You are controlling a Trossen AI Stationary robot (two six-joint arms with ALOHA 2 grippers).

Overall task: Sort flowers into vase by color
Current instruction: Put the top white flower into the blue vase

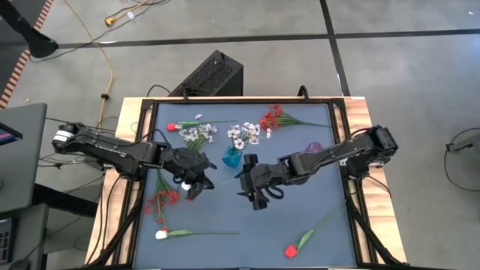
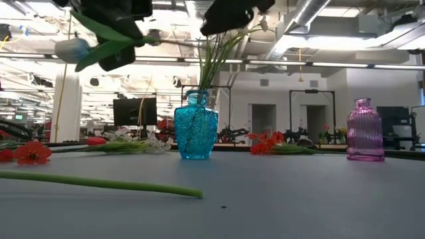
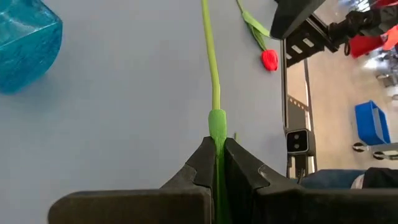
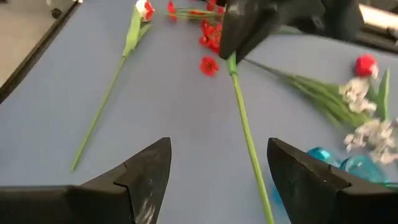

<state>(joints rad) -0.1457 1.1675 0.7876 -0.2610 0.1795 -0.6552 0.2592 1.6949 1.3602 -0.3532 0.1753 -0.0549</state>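
The left gripper (image 1: pixel 193 182) hangs over the middle of the blue surface (image 1: pixel 300 210), just left of the blue vase (image 1: pixel 232 157). Its fingers (image 3: pixel 202 168) are pressed together on a green stem (image 3: pixel 213 74), which runs out from between them across the surface; the white bud (image 1: pixel 185 185) of this flower shows beside the gripper from above.

The right gripper (image 1: pixel 255 196) hovers just to the right of the blue vase, with its fingers (image 4: pixel 146 171) spread wide and the held flower's green stem between them.

A spray of small white blossoms (image 1: pixel 246 134) already stands in the blue vase. A purple vase (image 2: pixel 364 131) stands near the right edge. Other flowers lie flat around the surface: a red spray (image 1: pixel 273 117) and a red bud (image 1: pixel 172 127) at the far side, another white spray (image 1: pixel 198 133), red blossoms (image 1: pixel 163 199) on the left, and a white tulip (image 1: pixel 160 235) and a red tulip (image 1: pixel 290 251) along the near edge.
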